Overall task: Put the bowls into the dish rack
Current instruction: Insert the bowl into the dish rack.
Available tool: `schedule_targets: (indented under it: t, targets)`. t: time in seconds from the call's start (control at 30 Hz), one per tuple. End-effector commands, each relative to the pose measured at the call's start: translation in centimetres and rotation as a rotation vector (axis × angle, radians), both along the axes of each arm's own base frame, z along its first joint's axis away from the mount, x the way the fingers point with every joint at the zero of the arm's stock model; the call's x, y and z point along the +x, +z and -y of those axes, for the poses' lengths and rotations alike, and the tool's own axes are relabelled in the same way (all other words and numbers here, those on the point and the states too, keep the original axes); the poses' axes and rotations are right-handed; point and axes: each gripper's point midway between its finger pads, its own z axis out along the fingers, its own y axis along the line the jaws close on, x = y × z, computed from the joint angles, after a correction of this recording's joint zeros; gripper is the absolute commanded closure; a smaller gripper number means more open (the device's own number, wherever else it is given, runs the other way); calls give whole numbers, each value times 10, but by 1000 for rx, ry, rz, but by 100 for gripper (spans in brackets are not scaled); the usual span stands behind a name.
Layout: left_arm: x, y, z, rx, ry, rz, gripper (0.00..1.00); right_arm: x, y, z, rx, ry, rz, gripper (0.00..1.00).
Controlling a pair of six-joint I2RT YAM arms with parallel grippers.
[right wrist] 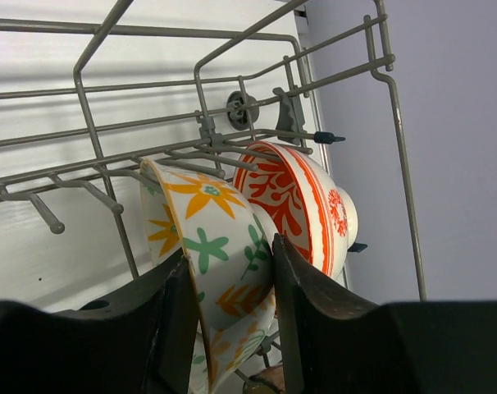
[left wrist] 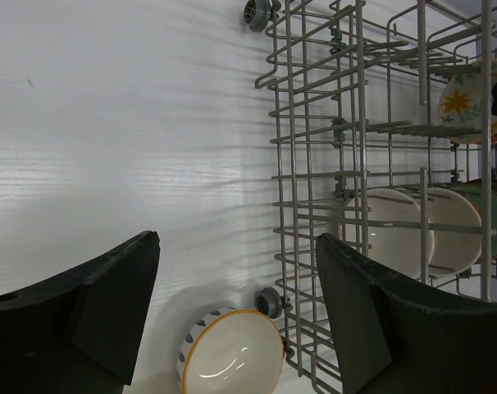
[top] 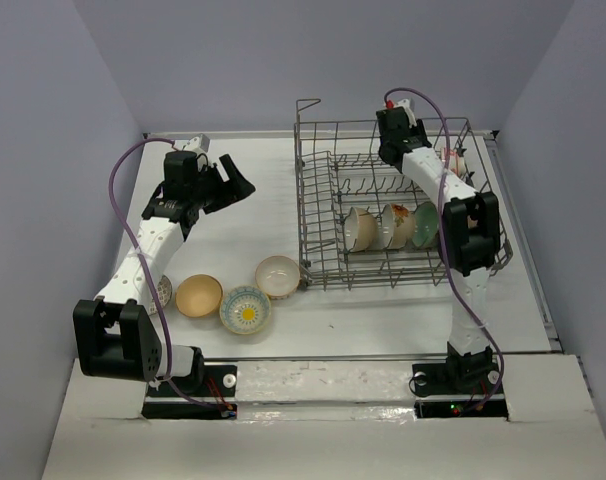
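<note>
Left gripper (left wrist: 236, 238): released, its jaws wide, hanging above the table (top: 223, 230) with nothing between them.
Table bowls: I count the tan bowl (top: 198, 295), one partly hidden behind my left arm, the blue-rimmed bowl (top: 245, 310) with its yellow centre, and the orange-rimmed bowl (top: 278, 275) just beside the rack's near-left corner. All sit upright and are not yet loaded.
Dish rack (top: 318, 235): the racked bowls (top: 393, 227) stand on edge in a row between the tines.
Right gripper (right wrist: 230, 254): down in the rack's far-right corner, grasping the floral bowl (right wrist: 212, 222), one finger against each side of it.
Floral bowl: on edge and leaning against the red-orange bowl (right wrist: 302, 205).
Handling: I judge these stiff, glazed and slippery. They look light but could chip against wire or each other.
Where I'd take hold: across the rim wall, one finger inside and one outside, with gentle pressure.
</note>
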Motion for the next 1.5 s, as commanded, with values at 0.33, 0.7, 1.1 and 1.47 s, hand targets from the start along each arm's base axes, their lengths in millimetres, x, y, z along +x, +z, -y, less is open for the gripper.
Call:
schedule_targets:
  t: [0.33,0.7,1.1,1.47]
  targets:
    - [2,7,-1,-4,0,33,14,9,30,19,171,-64,110,56]
    - [2,7,-2,-4,2,31,14,7,50,17,232,-44,149,43]
    - [3,8,-4,6,12,38,14,8,70,-4,349,56,176,39]
    - [3,8,-5,8,16,38,14,7,80,-14,399,109,186,43]
